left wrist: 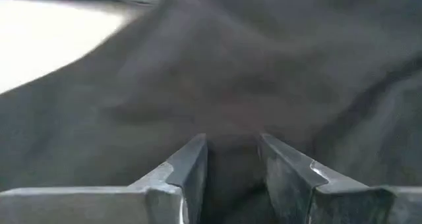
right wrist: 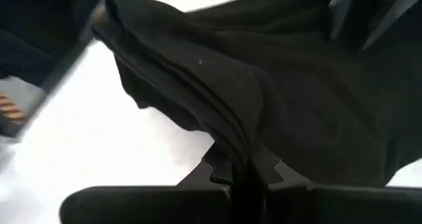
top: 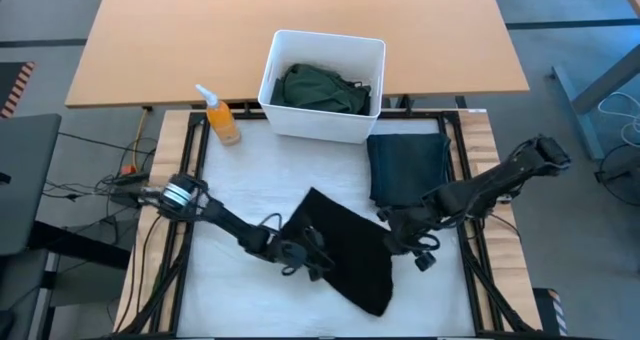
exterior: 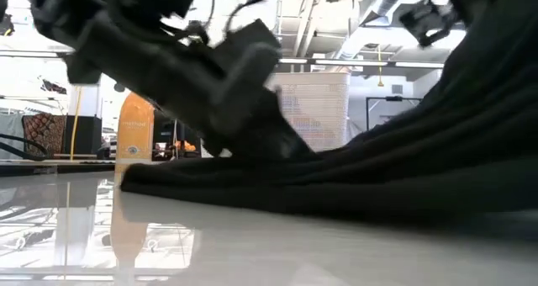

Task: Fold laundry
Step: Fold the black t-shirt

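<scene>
A black garment [top: 350, 255] lies crumpled in the middle of the white table top; in the low view [exterior: 378, 177] its right side rises off the table. My left gripper [top: 305, 255] is low over the garment's left part, with black cloth beneath its fingers [left wrist: 232, 155]. At the right edge, my right gripper [top: 402, 238] is shut on a ridge of the cloth [right wrist: 241, 165]. A folded dark garment [top: 408, 165] lies flat at the far right. A dark green garment [top: 322, 88] sits in the white bin [top: 275, 65]. My left gripper is part open over the black garment's left part, coming in low from the table's left; the cloth here lies on the table. My right gripper pinches a bunched fold of several layers [right wrist: 231, 128] at the garment's right edge. It comes from the table's right. The cloth there is raised off the table and drapes down toward the middle.
An orange bottle [top: 222, 120] stands left of the bin at the far left of the white surface. Dark frame rails [top: 195, 160] run along the left and right sides. Bare white surface [top: 250, 310] lies along the near side.
</scene>
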Controlling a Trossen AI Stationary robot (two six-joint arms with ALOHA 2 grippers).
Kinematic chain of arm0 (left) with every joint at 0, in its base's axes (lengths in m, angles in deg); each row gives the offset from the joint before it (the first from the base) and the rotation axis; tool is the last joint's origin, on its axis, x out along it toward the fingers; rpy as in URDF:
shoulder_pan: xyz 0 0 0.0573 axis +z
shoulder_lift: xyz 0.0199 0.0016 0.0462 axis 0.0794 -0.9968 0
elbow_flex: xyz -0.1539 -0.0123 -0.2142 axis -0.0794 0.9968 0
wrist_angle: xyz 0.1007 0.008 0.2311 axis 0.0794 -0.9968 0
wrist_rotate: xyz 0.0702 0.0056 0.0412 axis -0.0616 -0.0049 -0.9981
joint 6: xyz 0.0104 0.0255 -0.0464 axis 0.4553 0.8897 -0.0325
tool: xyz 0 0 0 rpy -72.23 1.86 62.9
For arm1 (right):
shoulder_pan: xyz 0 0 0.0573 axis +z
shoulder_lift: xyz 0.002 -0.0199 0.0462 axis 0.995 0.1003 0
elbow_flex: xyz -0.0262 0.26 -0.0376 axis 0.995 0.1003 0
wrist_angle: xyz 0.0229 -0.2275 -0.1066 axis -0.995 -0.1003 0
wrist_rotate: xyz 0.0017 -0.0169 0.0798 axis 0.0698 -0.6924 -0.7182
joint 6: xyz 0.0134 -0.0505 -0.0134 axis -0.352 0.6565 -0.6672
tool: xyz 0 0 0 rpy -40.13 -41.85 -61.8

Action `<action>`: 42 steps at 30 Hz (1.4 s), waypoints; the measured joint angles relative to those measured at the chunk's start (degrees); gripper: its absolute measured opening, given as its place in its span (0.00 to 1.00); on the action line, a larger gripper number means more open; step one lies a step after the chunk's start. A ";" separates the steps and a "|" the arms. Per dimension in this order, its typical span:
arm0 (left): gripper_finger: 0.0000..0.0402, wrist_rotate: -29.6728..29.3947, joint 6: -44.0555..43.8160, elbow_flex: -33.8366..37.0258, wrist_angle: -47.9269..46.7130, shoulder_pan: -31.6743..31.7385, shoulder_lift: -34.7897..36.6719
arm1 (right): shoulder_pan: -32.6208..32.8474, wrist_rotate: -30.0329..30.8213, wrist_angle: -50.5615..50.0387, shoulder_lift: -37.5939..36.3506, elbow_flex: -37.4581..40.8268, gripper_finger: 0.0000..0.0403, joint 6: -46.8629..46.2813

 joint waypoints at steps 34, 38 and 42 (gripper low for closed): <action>0.18 1.70 13.42 -25.16 -45.91 -7.40 3.95 | -25.58 -33.15 -15.67 25.15 -24.22 0.07 16.79; 0.14 -1.21 12.40 -22.41 -42.76 -8.52 4.12 | -25.74 -34.49 -13.65 25.15 -24.22 0.07 17.22; 0.10 1.79 7.35 -14.83 -27.63 -8.52 1.59 | -26.30 -35.89 -13.61 25.15 -24.22 0.07 17.67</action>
